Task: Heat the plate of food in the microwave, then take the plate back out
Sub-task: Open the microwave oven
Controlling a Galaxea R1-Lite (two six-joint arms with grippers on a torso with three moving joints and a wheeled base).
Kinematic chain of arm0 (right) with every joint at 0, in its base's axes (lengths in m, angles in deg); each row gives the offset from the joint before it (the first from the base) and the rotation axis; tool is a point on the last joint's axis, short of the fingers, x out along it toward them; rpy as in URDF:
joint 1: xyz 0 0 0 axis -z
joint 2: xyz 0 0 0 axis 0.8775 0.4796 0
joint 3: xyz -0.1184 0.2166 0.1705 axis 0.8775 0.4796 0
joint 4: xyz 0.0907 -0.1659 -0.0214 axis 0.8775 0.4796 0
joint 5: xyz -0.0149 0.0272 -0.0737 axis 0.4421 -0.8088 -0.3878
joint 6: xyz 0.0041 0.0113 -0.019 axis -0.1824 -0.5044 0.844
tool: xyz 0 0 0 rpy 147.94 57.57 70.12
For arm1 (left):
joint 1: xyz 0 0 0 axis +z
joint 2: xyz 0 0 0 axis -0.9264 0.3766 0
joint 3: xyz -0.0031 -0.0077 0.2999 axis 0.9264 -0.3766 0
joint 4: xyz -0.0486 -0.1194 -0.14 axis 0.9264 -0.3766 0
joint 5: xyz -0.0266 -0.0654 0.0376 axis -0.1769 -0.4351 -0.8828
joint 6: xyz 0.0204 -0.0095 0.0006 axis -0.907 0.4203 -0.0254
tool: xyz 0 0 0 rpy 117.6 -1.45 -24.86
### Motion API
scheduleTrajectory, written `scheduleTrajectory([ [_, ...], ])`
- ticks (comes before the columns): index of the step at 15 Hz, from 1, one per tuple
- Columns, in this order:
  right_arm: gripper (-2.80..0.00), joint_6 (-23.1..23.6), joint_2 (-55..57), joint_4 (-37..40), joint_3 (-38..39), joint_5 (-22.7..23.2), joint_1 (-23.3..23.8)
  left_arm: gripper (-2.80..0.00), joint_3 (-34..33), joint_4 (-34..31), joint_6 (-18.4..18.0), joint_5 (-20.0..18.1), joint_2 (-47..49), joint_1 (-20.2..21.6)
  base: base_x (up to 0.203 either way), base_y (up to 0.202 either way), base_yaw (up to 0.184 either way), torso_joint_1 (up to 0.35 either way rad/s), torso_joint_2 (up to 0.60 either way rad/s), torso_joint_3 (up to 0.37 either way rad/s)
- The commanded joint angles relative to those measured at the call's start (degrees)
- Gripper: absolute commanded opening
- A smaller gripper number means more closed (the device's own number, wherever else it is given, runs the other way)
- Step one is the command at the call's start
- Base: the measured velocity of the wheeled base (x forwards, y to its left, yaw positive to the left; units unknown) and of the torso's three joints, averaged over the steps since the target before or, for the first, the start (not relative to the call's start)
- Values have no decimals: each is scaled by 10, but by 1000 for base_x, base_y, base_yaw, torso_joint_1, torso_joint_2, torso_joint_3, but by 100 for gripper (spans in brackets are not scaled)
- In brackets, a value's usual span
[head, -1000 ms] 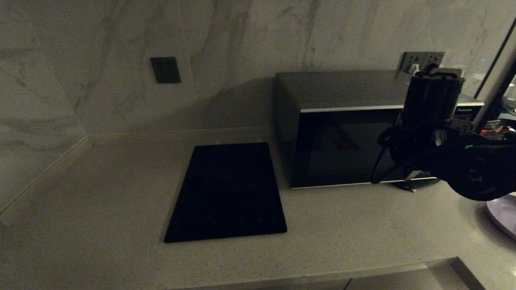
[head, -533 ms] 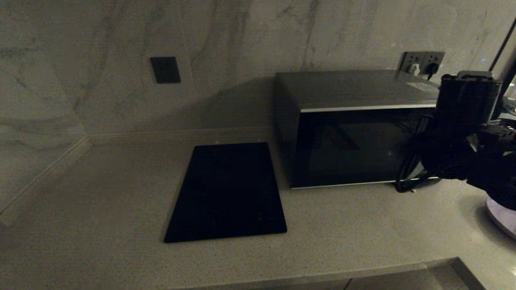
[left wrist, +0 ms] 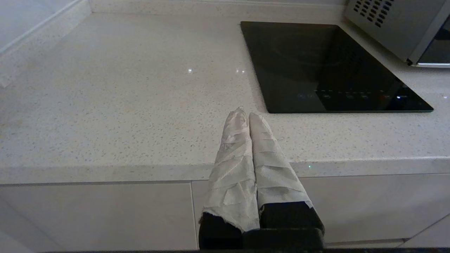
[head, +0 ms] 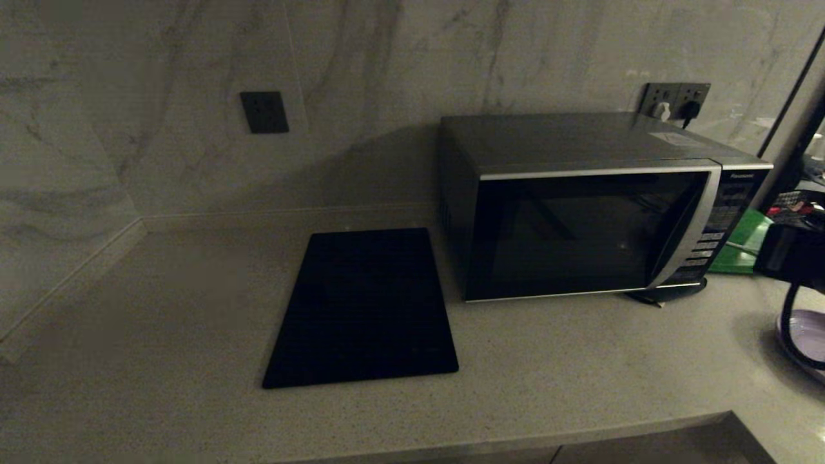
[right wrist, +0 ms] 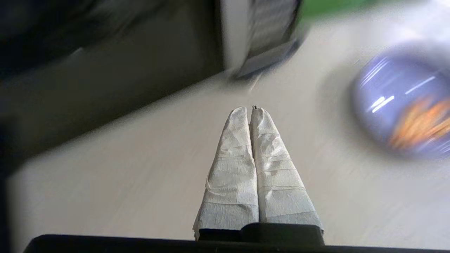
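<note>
- The microwave (head: 580, 212) door is shut, and the plate (right wrist: 404, 105) of fries sits on the counter (head: 548, 361) to its right, outside.
- The right gripper (right wrist: 251, 110) is pinched shut, empty, near the plate. Staying shut, it could bump the plate and spill fries.
- The left gripper (left wrist: 244, 114) is shut too, waiting at the counter edge.

The microwave (head: 593, 206) stands shut on the countertop (head: 161, 309) against the marble wall, with a flat black slab (head: 364, 308) lying just left of it, a green board (head: 741, 245) just right of it, and the plate's rim (head: 802, 332) farther right, partly behind a dark arm part (head: 789, 258).
</note>
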State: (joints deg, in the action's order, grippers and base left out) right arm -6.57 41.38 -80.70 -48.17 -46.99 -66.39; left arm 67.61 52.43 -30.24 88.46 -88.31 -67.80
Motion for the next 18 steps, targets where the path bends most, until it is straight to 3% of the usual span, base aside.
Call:
scheduleTrajectory([
  [1,-280,-39,-53,55,9,115,56,-280,0,0,0,0,0,0,0,0,0,0,0,0],
  [8,-280,-55,-71,39,30,-28,74,-280,0,0,0,0,0,0,0,0,0,0,0,0],
  [10,-280,-56,-65,-23,34,-41,74,-280,0,0,0,0,0,0,0,0,0,0,0,0],
  [14,-280,-57,9,-141,38,-135,72,-280,0,0,0,0,0,0,0,0,0,0,0,0],
  [18,-280,-23,97,-177,43,-232,68,-280,0,0,0,0,0,0,0,0,0,0,0,0],
])
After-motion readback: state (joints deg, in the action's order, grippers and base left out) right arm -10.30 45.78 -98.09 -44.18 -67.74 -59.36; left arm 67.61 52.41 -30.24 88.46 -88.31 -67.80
